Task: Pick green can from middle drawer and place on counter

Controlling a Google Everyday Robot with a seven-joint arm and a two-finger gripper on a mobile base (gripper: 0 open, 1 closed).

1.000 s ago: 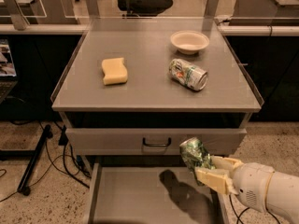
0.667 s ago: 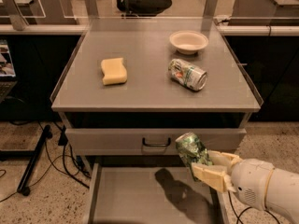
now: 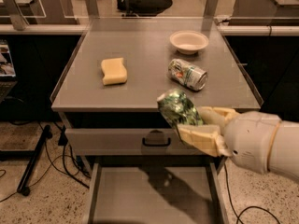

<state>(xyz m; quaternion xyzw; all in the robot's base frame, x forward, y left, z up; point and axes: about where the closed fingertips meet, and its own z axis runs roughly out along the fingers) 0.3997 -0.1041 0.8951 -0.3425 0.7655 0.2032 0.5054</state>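
Cream fingers of the gripper (image 3: 192, 123) are clamped on the green can (image 3: 179, 107), just in front of the counter (image 3: 145, 45) edge and above the open drawer (image 3: 140, 195). To place it well, I judge it must clear the rim, travel onto bare surface between the sponge (image 3: 114, 71) and the pale can (image 3: 188, 73), and be released only once resting. The green can juts up-left from between the fingers.

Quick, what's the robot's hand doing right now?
The gripper is shut on the green can, above the open middle drawer, near the front edge of the counter.
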